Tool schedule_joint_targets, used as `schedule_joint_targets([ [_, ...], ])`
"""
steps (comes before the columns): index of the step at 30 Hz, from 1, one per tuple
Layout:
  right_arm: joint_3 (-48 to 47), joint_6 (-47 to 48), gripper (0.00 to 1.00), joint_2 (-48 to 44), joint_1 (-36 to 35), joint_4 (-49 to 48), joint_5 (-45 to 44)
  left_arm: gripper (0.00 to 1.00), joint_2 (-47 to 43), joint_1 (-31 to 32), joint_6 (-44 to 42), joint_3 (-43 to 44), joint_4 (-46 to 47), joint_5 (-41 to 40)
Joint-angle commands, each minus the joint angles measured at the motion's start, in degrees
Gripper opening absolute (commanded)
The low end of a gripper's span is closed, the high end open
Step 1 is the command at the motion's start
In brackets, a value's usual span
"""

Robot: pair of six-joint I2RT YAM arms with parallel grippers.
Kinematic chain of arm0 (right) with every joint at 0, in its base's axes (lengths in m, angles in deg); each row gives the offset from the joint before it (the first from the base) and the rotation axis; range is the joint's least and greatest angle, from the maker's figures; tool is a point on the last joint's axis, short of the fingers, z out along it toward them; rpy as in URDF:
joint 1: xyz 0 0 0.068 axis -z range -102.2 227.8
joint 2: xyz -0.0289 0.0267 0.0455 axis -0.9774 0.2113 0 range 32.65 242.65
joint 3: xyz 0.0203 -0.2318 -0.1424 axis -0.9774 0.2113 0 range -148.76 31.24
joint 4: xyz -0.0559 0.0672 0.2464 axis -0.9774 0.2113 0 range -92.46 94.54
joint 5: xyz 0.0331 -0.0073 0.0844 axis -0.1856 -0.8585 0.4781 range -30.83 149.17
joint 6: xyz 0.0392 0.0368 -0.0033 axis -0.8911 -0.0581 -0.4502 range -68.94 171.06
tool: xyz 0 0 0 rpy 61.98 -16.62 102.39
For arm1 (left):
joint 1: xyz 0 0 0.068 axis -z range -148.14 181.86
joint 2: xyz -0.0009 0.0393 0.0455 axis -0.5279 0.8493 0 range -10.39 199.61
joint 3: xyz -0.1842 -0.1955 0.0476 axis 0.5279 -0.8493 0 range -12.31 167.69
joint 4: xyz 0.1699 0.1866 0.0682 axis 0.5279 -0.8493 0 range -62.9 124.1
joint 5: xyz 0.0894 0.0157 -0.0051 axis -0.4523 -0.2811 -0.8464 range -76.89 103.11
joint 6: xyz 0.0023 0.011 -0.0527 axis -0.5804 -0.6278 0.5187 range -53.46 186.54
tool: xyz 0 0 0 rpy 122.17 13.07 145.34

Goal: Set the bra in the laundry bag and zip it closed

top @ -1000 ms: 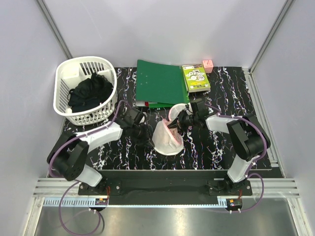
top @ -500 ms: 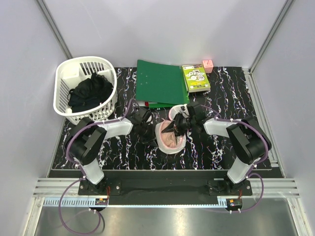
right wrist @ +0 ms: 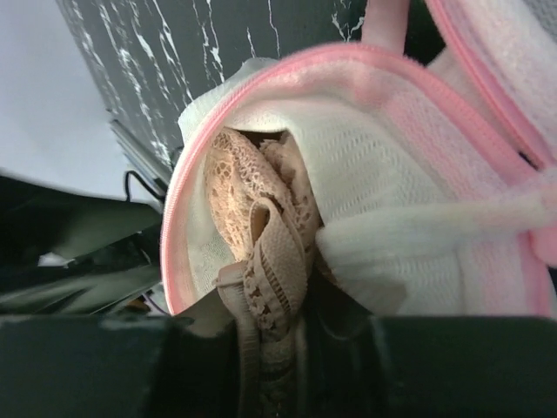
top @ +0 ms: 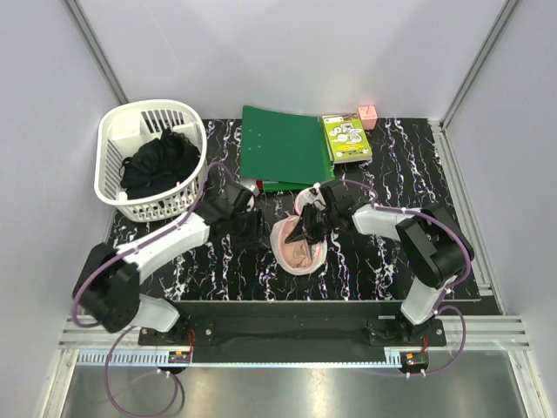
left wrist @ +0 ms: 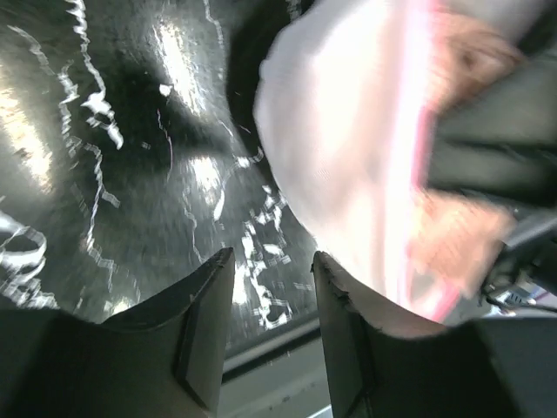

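The laundry bag (top: 294, 254), white mesh with pink zipper trim, lies open at the table's middle. The peach bra (top: 298, 247) sits inside it. In the right wrist view the lacy bra (right wrist: 261, 226) fills the bag's mouth inside the pink rim (right wrist: 171, 252), and my right gripper (right wrist: 280, 353) is shut on its strap and lace. From above, the right gripper (top: 306, 232) reaches into the bag from the right. My left gripper (top: 258, 232) stands open just left of the bag, apart from it. Nothing lies between its fingers (left wrist: 204, 305), and the bag (left wrist: 348, 139) shows blurred to their right.
A white slotted basket (top: 116, 131) holding black clothes (top: 157, 165) stands at the back left. A green binder (top: 283, 146), a green box (top: 346, 138) and a small pink box (top: 367, 116) lie at the back. The table's near edge runs just below the bag.
My left gripper has opened and its arm has swung, ending just left of the bag. The bag has shifted slightly down and left, with more of the bra showing inside.
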Motion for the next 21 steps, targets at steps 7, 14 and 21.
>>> schedule_joint_targets([
  [7,-10.31,15.09,0.57,-5.25,-0.36,25.97,-6.83,0.43,-10.85,0.62,-0.92,7.53,-3.10,0.57],
  [14,-19.02,20.27,0.77,-6.48,-0.36,40.65,-13.61,0.39,-8.31,2.72,1.29,9.99,3.75,2.95],
  [21,-21.22,21.77,0.84,-10.70,2.54,46.81,-17.57,0.38,-3.48,5.71,0.67,15.18,4.99,3.92],
])
